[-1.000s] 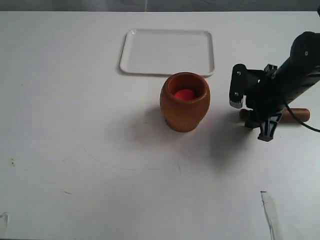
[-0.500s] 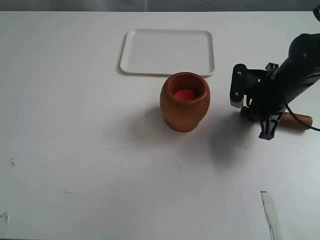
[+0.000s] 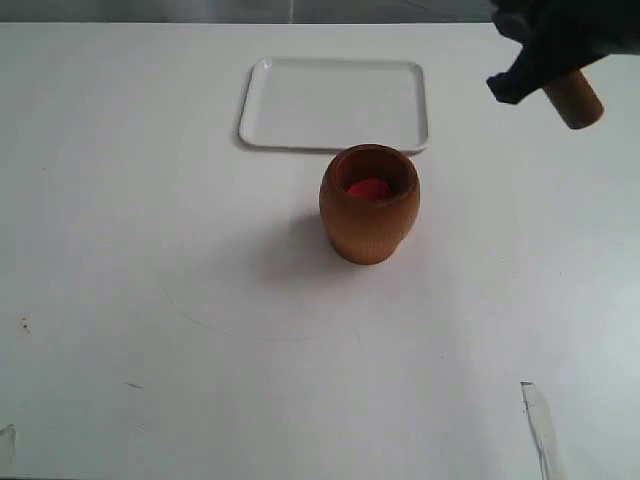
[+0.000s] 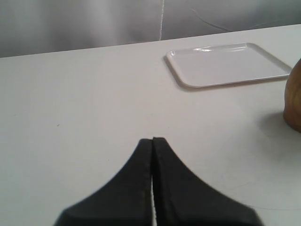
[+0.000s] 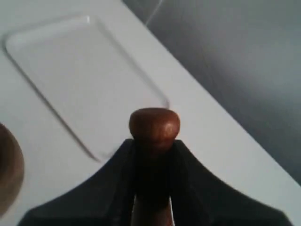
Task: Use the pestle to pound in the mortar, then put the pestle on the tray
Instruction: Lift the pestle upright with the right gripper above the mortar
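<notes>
Pestle [image 3: 574, 98] newly aloft, thick end down

- Left gripper [image 4: 152, 139]: two matte black fingers [image 4: 124, 190], narrow at the tips and flaring broad toward the base.
- Right gripper [image 5: 154, 142]: same matte black, same flared outline.
- Right arm [image 3: 565, 35]: black, blurred.

The white table [image 3: 150, 250] carries a white tray [image 3: 333, 103] lying flat, and a wooden mortar [image 3: 368, 225] standing upright just beside the tray's long edge, near one corner. Well apart from both, a pale narrow strip [image 3: 537, 420] lies flat on the surface. A small dark speck [image 3: 24, 323] marks the opposite side.
</notes>
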`<control>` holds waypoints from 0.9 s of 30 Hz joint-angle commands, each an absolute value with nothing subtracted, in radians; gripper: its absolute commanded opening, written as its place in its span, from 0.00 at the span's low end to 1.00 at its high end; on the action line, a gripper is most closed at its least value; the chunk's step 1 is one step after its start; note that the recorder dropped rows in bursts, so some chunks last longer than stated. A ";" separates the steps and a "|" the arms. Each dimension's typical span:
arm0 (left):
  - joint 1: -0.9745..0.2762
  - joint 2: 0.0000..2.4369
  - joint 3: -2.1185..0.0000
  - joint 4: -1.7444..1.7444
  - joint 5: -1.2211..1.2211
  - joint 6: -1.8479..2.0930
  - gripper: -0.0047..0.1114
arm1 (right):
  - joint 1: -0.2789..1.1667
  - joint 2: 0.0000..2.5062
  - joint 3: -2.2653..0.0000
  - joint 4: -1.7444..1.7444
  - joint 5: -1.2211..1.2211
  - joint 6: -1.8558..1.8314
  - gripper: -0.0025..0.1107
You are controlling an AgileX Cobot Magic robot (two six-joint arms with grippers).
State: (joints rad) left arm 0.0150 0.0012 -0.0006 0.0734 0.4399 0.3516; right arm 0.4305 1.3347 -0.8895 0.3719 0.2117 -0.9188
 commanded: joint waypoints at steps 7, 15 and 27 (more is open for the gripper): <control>0.007 0.000 0.000 0.066 0.437 0.343 0.04 | 0.759 1.296 -0.868 0.554 -0.137 -0.868 0.02; 0.007 0.000 0.000 0.066 0.437 0.343 0.04 | 0.869 1.296 -0.702 0.322 -0.587 -0.472 0.02; 0.007 0.000 0.000 0.066 0.437 0.343 0.04 | 0.869 1.375 -0.445 0.035 -1.074 -0.163 0.02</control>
State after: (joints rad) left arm 0.0150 0.0012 -0.0006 0.0734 0.4399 0.3516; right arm 0.8673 1.3376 -0.4662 0.0810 -0.9760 -0.1878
